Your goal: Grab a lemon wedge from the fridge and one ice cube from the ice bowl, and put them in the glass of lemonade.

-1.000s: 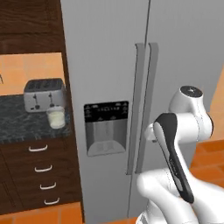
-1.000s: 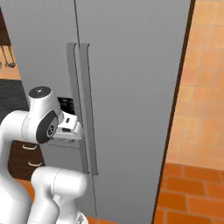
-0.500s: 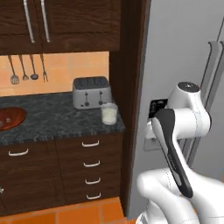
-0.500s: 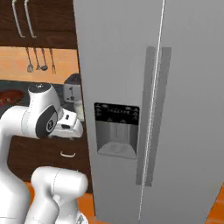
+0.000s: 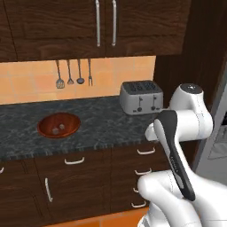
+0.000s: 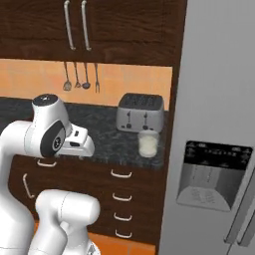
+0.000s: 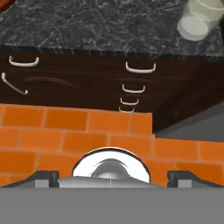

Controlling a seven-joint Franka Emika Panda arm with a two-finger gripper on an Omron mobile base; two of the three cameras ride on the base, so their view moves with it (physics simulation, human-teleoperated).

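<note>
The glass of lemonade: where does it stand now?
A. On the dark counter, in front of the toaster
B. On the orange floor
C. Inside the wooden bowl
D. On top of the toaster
A: in the right base view the glass of lemonade stands on the dark counter, just in front of the toaster, next to the fridge.

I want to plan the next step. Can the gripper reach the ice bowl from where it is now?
Probably not yet. The gripper is open and points down at the floor in front of the drawers, while the ice bowl sits far along the counter. Nothing blocks the bowl itself.
</note>
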